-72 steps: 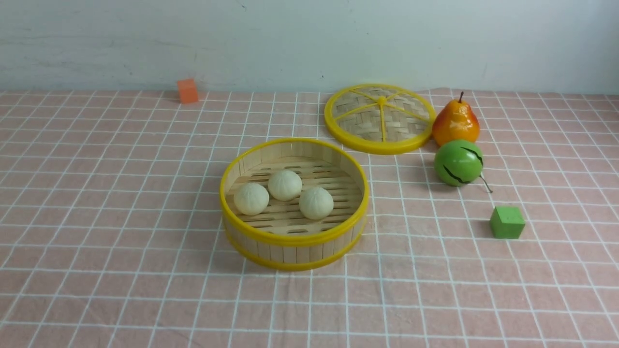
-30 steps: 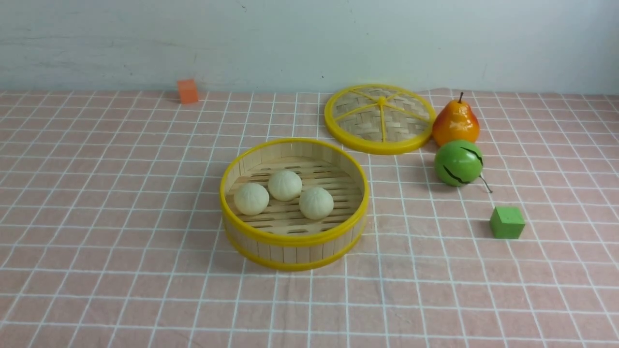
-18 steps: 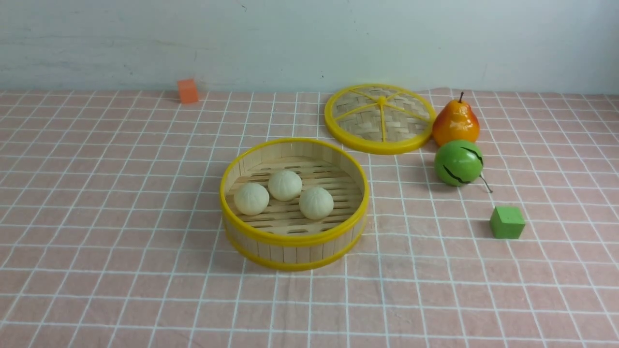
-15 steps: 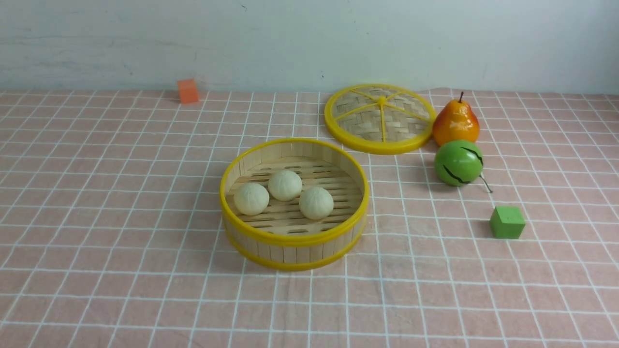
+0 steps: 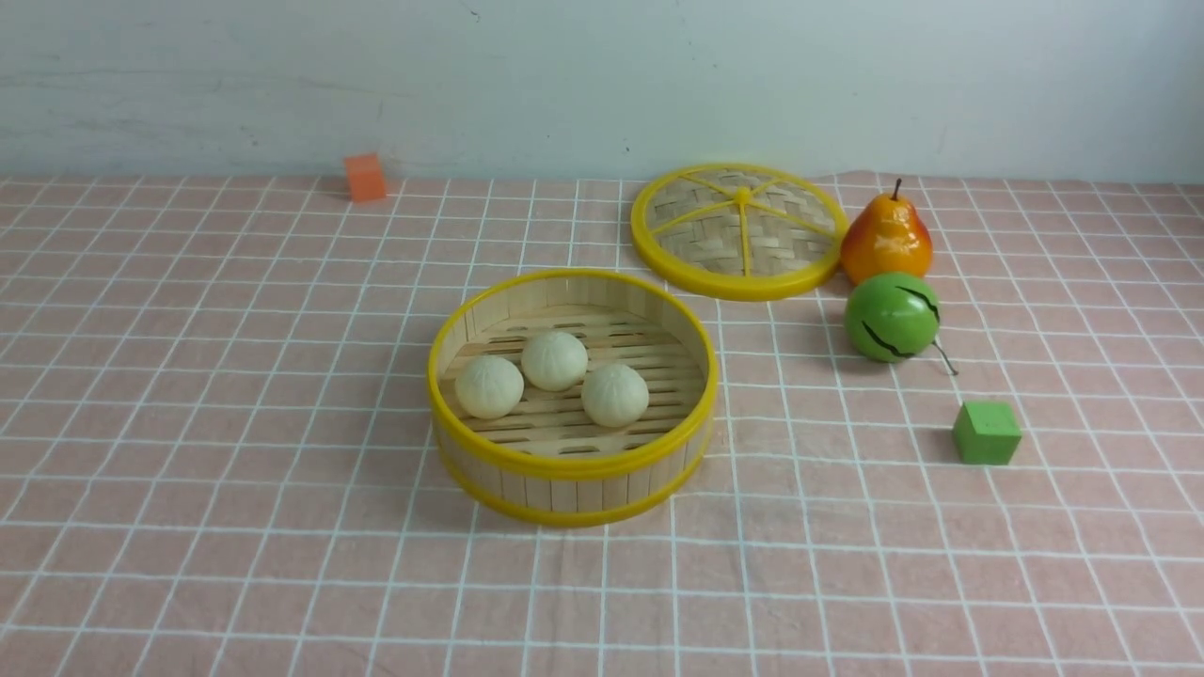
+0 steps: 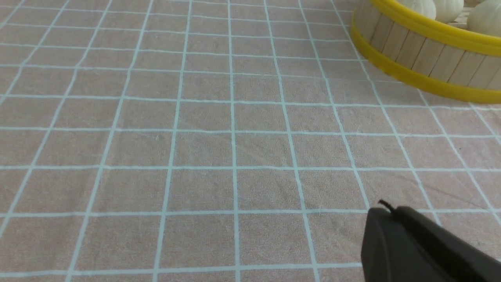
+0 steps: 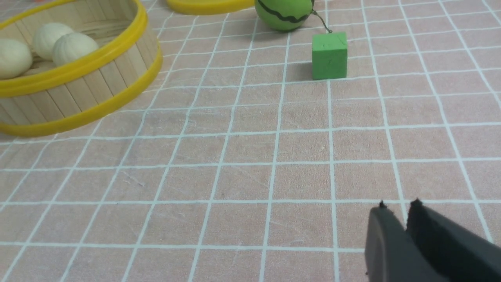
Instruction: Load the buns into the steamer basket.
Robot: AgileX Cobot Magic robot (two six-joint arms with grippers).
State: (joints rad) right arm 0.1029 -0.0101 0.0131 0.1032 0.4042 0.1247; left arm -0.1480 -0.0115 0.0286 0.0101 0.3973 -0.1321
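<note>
Three cream-white buns [image 5: 489, 386] [image 5: 554, 360] [image 5: 615, 395] lie together on the slatted floor of the steamer basket [image 5: 572, 465], which stands mid-table. Neither arm shows in the front view. In the left wrist view my left gripper [image 6: 385, 209] hangs over bare cloth with its jaws pressed together and empty; the basket [image 6: 422, 51] is well away from it. In the right wrist view my right gripper [image 7: 399, 204] has its tips a narrow gap apart with nothing between them. It is over cloth, far from the basket [image 7: 78, 94] and its buns [image 7: 72, 47].
The woven yellow-rimmed lid [image 5: 740, 230] lies flat behind the basket to the right. Beside it stand an orange pear [image 5: 886, 240] and a green striped ball [image 5: 891, 317]. A green cube [image 5: 986, 432] sits nearer on the right, an orange cube [image 5: 365, 177] by the back wall.
</note>
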